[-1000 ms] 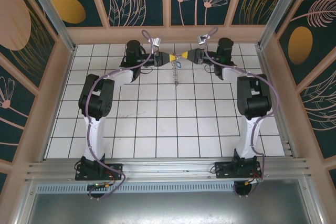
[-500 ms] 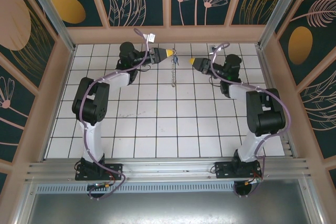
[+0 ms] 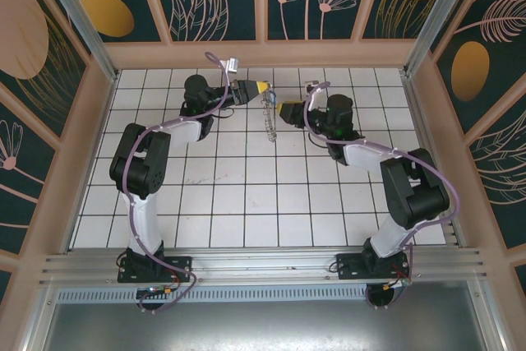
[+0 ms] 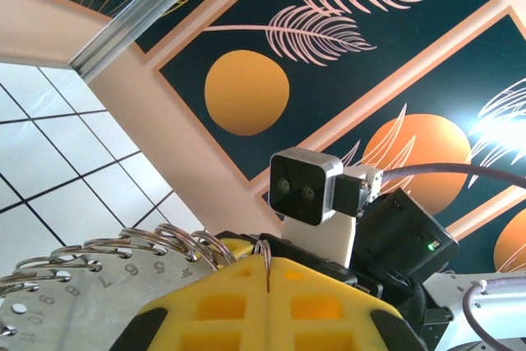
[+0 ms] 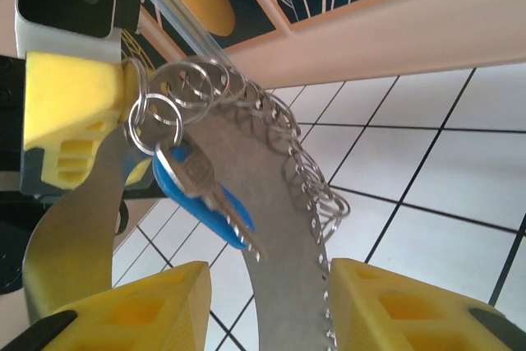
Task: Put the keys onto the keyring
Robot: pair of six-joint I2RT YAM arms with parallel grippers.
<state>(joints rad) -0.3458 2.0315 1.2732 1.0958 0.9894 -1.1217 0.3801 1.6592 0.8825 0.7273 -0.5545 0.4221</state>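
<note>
Overhead view first: the left tool (image 3: 261,88) is raised at the far side of the tabletop (image 3: 246,195), pinched shut on the top end of the keyring (image 3: 269,121). The keyring is a flat metal strip with rings along one edge, and it hangs down toward the tiles. The right tool (image 3: 283,109) sits just beside the strip, pointing at it. The surface is white tile with dark grid lines. Around it is a pale wooden frame with aluminium posts.

Left wrist view: the yellow fingers meet with no gap, gripping the strip's end. Numbers are stamped along the strip beside its row of rings. Behind them are wall panels in dark teal with orange discs and pale leaf drawings.

Right wrist view: the right tool's own fingers stand apart at a middling width. The strip passes between them, and I cannot see either finger touching it. The keys (image 5: 201,191) show as a silver-headed key with a separate blue piece behind it, on a small split ring at the strip's upper end, next to the left tool's yellow finger. That ring looks threaded through the strip's end ring, so this key seems to be on. I cannot tell whether any more keys are left to add.
</note>
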